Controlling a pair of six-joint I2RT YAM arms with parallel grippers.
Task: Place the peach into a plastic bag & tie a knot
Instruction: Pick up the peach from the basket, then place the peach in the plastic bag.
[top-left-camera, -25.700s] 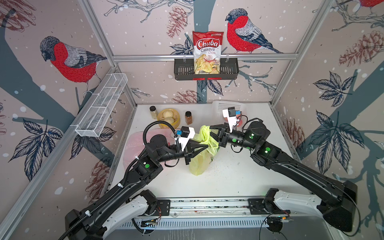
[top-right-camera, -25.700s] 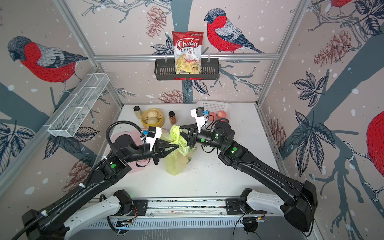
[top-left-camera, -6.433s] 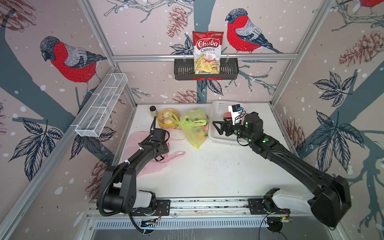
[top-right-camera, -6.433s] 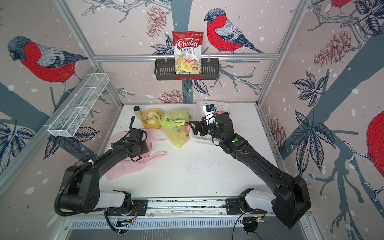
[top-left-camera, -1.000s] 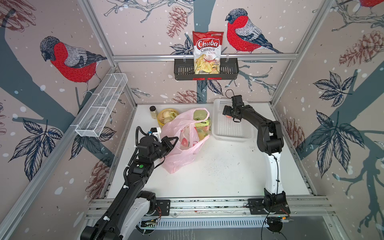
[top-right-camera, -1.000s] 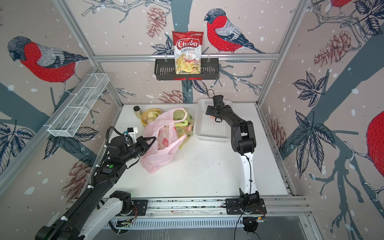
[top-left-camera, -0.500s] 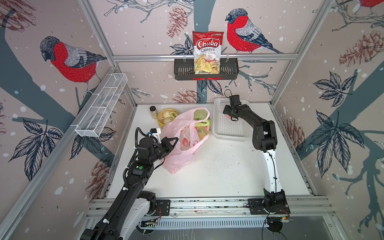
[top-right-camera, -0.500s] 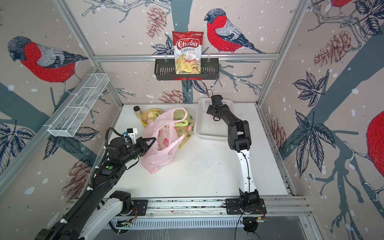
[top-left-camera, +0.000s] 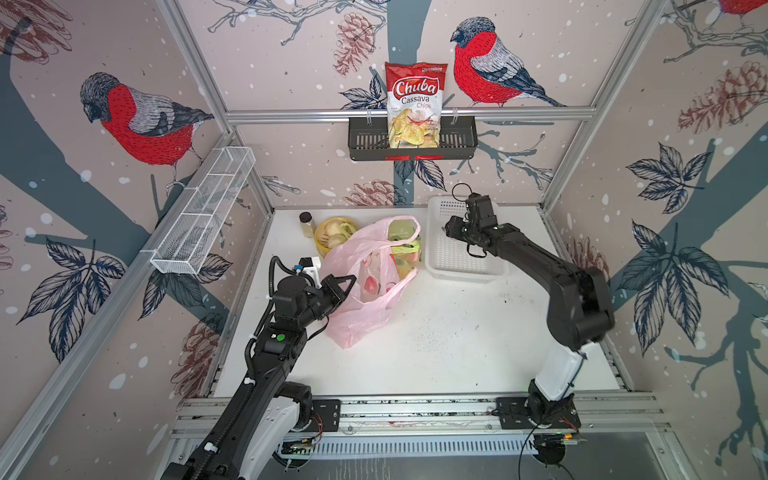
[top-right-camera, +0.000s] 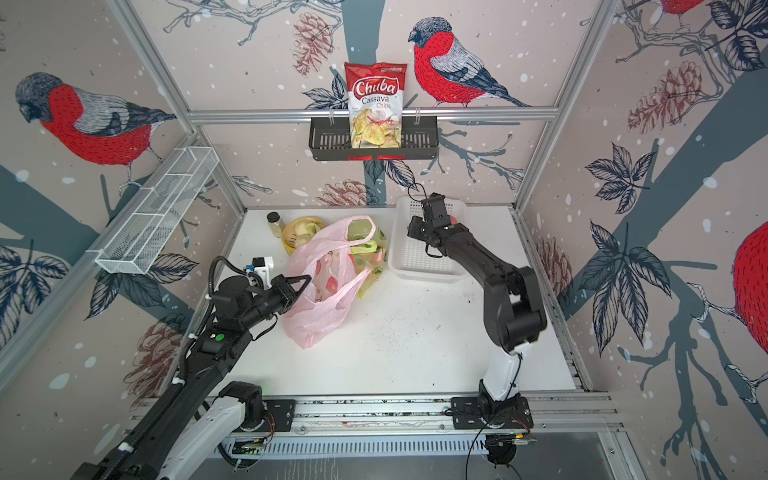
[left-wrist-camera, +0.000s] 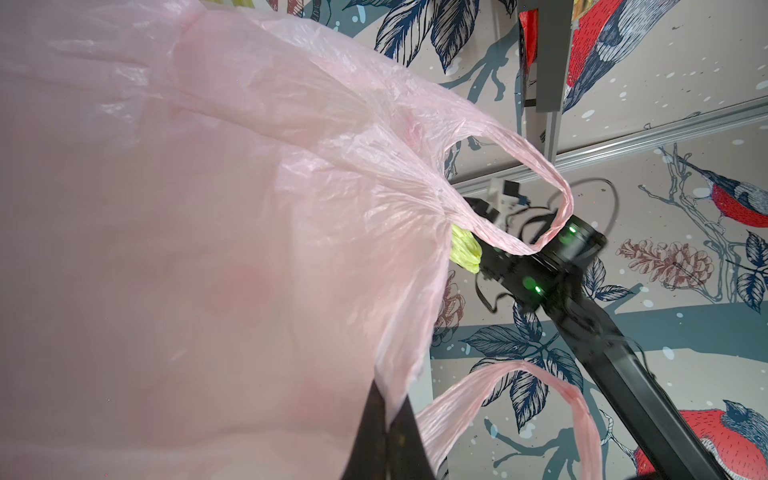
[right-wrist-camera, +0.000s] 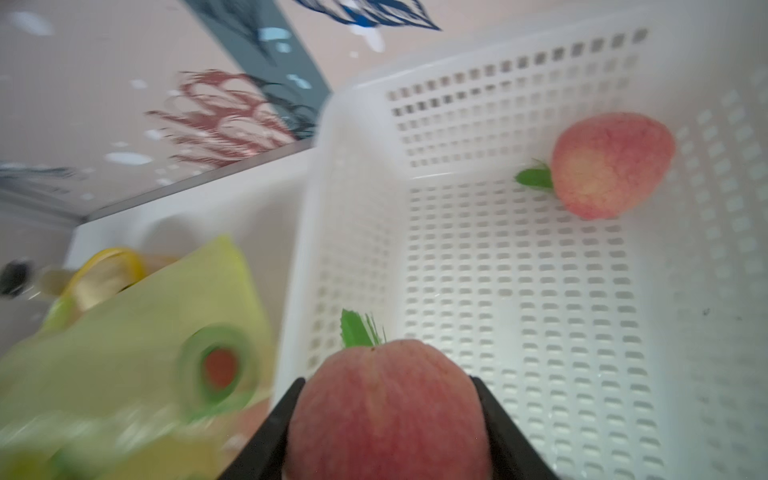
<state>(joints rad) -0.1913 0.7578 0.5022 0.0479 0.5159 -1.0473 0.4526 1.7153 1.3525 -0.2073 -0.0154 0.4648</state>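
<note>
The right gripper (right-wrist-camera: 387, 383) has its two black fingers pressed against either side of a peach (right-wrist-camera: 386, 419). The fruit is round, matte and fuzzy-looking, pink-red with a green leaf at its top. It is over the basket (right-wrist-camera: 540, 291), at the wall nearest the bags. The basket is a white hard-plastic tub with rounded corners and rows of small square holes in its floor and walls. The peach hangs well clear of the floor. A second peach (right-wrist-camera: 611, 164) lies in a far corner of the basket, well apart from the held one.

The left gripper (top-left-camera: 349, 279) is closed tight on a pinch of the pink bag (top-left-camera: 361, 309). This is thin, crinkled, half see-through film, slumped on the table (top-left-camera: 457, 345) with its mouth gaping upward. Its handles (left-wrist-camera: 555, 199) curl as loose loops. A yellow-green bag (top-left-camera: 405, 249) of the same thin film lies crumpled behind it, just beside the basket's left wall.

Only a narrow gap separates the pink bag's mouth from the basket's rim. In both top views the white, speckled table runs open from bag and basket forward to the metal rail (top-left-camera: 415, 409) at the front.
</note>
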